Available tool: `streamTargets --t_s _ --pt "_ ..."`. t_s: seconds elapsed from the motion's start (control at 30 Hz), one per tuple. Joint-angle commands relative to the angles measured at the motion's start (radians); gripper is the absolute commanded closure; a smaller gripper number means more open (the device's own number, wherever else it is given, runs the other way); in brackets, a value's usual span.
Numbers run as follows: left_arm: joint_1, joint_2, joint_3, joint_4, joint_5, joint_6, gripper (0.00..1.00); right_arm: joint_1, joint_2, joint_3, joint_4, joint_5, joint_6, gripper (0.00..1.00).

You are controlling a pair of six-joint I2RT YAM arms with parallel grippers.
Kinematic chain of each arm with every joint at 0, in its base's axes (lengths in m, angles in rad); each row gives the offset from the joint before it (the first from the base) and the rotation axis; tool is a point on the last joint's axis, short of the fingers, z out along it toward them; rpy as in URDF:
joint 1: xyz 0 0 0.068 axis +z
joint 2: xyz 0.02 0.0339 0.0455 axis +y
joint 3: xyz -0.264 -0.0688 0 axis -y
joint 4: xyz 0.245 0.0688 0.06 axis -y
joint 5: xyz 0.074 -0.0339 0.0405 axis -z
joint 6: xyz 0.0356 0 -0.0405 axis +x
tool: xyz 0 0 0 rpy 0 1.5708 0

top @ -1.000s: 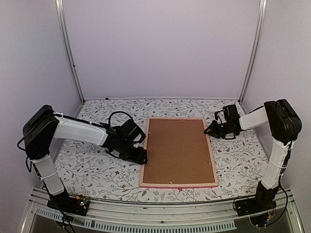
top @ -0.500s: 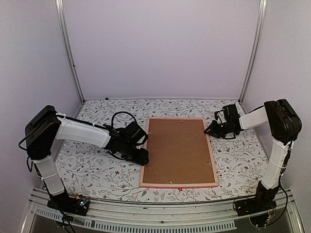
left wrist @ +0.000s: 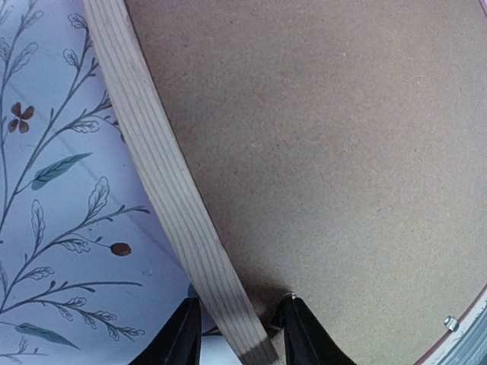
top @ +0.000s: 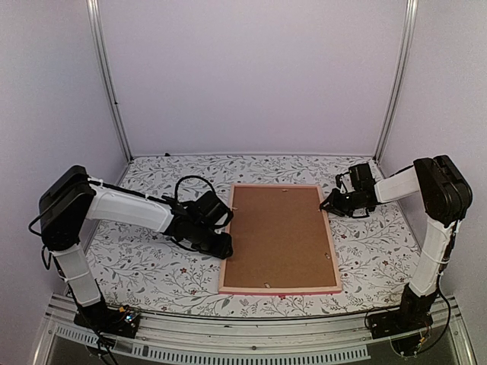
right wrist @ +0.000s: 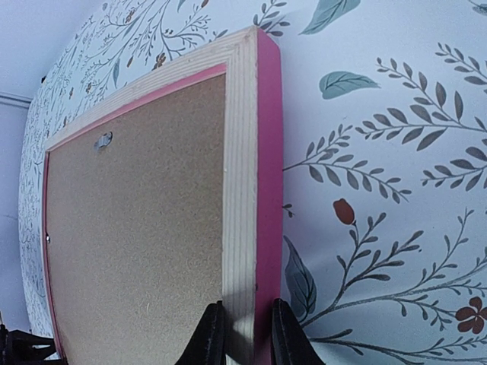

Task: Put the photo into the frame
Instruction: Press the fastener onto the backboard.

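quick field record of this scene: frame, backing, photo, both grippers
frame: pink frame lying face down on the floral cloth
backing: brown backing board sits inside the frame, facing up
photo: not visible in any view
left gripper: one finger on each side of the frame's left rail, about midway along; cannot tell if it grips
right gripper: shut on the right rail near the far corner

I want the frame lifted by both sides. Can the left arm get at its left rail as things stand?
Probably yes: the left pincer straddles that rail of the frame, one finger on each side, with a small metal clip between the rail and the inner finger. Whether it clamps yet is unclear.
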Motion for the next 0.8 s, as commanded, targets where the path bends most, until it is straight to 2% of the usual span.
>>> streamTargets --t_s 0.0,0.33,0.47,0.6,0.77 --pt "0.0 0.022 -0.054 -0.146 -0.027 0.023 0.62 -0.009 0.015 0.014 -0.024 -0.056 -0.002 0.91" --pt "0.008 0.007 -0.045 -0.148 0.006 0.102 0.67 -0.015 0.034 0.067 -0.066 -0.073 -0.045 0.9" --pt "0.008 0.011 -0.039 -0.153 0.004 0.128 0.64 -0.014 0.049 0.078 -0.096 -0.09 -0.052 0.9" --pt "0.01 0.006 -0.027 -0.155 0.015 0.134 0.53 -0.014 0.06 0.086 -0.101 -0.096 -0.056 0.9" --pt "0.023 -0.026 -0.017 -0.137 0.018 0.139 0.27 -0.014 0.063 0.099 -0.122 -0.094 -0.068 0.9"
